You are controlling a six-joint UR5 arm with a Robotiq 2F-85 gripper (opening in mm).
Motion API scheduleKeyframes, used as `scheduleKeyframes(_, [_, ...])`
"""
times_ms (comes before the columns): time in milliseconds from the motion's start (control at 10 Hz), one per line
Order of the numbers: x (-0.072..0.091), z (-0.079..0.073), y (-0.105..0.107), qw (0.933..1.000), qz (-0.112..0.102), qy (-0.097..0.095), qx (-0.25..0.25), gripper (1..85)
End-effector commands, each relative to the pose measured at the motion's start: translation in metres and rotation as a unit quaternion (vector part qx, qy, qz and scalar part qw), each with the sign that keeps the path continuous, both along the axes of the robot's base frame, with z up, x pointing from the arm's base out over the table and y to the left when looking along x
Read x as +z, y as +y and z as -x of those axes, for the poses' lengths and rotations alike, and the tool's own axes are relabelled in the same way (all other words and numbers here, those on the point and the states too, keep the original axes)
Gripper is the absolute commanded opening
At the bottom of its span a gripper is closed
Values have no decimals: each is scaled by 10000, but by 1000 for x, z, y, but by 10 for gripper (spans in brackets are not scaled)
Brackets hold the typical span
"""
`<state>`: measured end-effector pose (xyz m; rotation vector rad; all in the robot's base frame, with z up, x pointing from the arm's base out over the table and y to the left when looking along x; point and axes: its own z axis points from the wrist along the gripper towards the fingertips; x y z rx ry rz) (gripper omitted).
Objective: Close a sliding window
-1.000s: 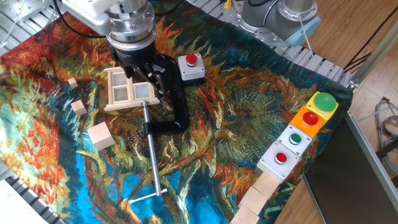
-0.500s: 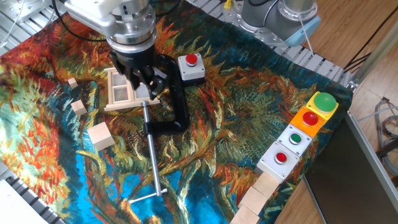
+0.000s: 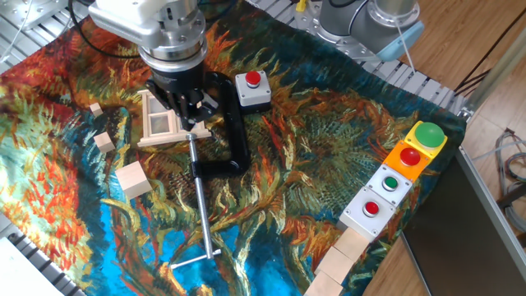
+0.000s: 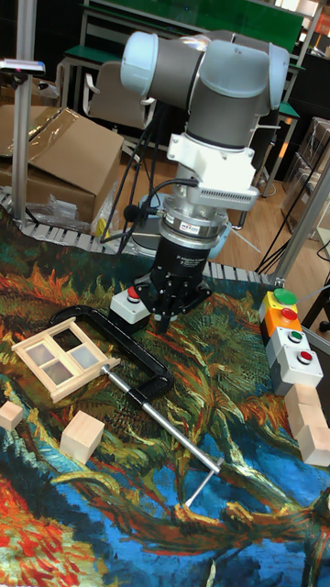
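Observation:
The sliding window (image 3: 156,123) is a small pale wooden frame with square panes, lying flat on the patterned cloth at the upper left. Its right part is hidden behind my gripper (image 3: 191,117) in the fixed view. The tall fixed view shows the whole sliding window (image 4: 62,356), with one pane dark and the others pale. There my gripper (image 4: 165,323) points down just past the window's right end, over the black clamp. Its fingers taper together to a point with nothing held between them. They do not touch the window.
A black C-clamp (image 3: 234,123) with a long metal rod (image 3: 203,205) lies right beside the window. Plain wooden cubes (image 3: 134,180) sit to the left and at the bottom right (image 3: 341,259). A red button box (image 3: 252,89) and a row of button boxes (image 3: 403,177) stand to the right.
My gripper has shifted slightly toward the front and now covers the window's right pane. Its fingers look closer together than before. The window frame has stayed in place.

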<state>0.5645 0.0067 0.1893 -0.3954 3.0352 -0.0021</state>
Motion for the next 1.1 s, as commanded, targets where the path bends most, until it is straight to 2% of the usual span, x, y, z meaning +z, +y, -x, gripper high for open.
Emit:
scheduleKeyframes(0, [1, 1, -6, 9980, 0, -104, 616, 13])
scheduleKeyframes(200, [5, 8, -5, 9963, -187, -237, 800, 13])
scheduleKeyframes(300, [7, 20, -10, 9970, -200, -151, 734, 17])
scheduleKeyframes(400, [6, 25, -20, 9967, -67, -111, 798, 13])
scheduleKeyframes(500, [4, 25, -25, 9960, -24, -163, 873, 13])
scheduleKeyframes(600, [1, 26, -23, 9959, -99, -178, 879, 13])
scheduleKeyframes(800, [2, 23, -22, 9956, -107, -233, 900, 13])
scheduleKeyframes(1000, [3, 19, -11, 9916, -277, -334, 1217, 33])
